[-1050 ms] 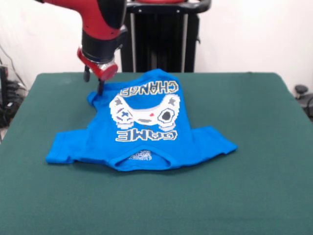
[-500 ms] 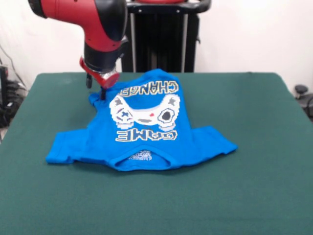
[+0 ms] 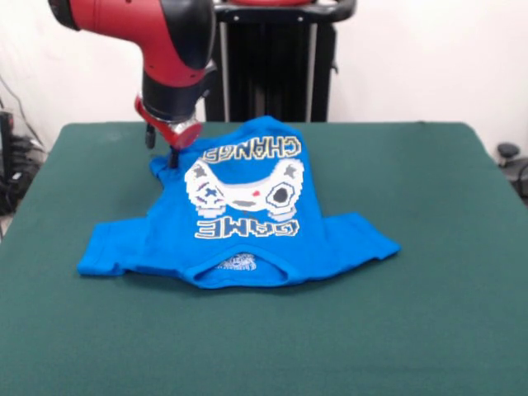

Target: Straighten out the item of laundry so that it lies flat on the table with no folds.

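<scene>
The item of laundry [image 3: 239, 219], a bright blue T-shirt with a white-grey game controller print, lies on the green table [image 3: 429, 247], collar toward the near edge. Its sleeves spread left and right. The hem's far left corner [image 3: 159, 165] is rumpled and slightly raised. My gripper [image 3: 162, 155] hangs over that corner, open, its two dark fingers apart. One finger [image 3: 173, 158] reaches down to the cloth. The other finger stays just off the shirt's edge.
The red arm [image 3: 169, 49] comes down at the upper left. A black stand [image 3: 268, 66] rises behind the table's far edge. Cables and dark items [image 3: 15, 165] sit beyond the left edge, and another dark object [image 3: 511, 157] beyond the right.
Over the last second the gripper shifted a little right and down onto the shirt's far left corner, then held still. The shirt has not moved.
</scene>
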